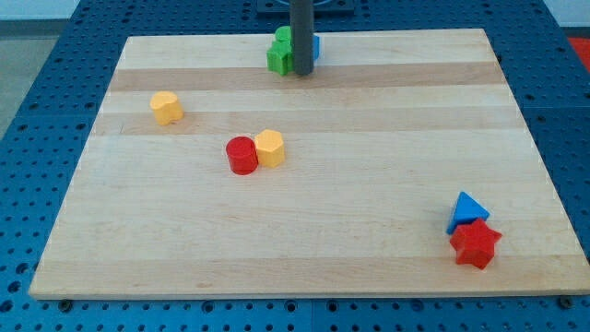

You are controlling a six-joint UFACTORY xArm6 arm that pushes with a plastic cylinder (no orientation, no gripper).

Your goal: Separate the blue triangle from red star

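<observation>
My tip (301, 73) at view's top centre, no jaws on this rod, touching nothing I can confirm; green block (279, 53) just left, blue block (314, 44) behind. Blue triangle (468, 210) touching red star (476, 243) at bottom right, well apart from tip. Red cylinder (241, 155) against yellow block (270, 148) mid-board; another yellow block (167, 107) at left

A plain, straight, dark grey rod ending in my tip (302, 73).
</observation>
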